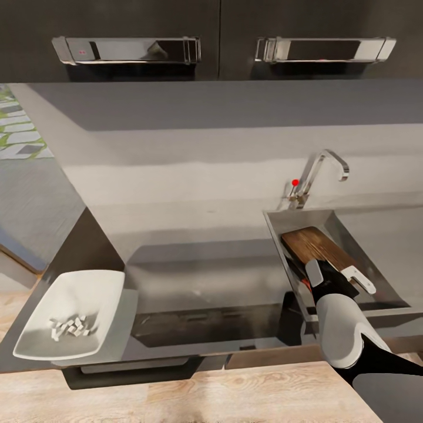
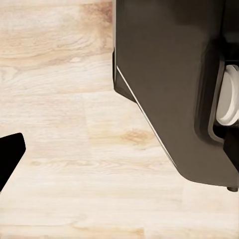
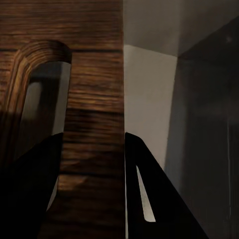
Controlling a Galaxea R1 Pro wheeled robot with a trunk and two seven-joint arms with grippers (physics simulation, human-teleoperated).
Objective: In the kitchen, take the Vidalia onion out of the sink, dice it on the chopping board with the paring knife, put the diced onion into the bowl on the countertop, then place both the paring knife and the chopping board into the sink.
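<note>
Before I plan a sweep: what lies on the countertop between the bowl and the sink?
Nothing: in the head view, bare grey countertop runs from the bowl to the sink.

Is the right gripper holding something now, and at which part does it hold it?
The right gripper holds the chopping board at its end by the slot handle, one finger on each side, over the sink.

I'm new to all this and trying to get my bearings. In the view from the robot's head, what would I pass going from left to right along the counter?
The bowl with white diced pieces → bare countertop → the sink holding the chopping board, with the tap behind it and the right gripper on the board.
</note>
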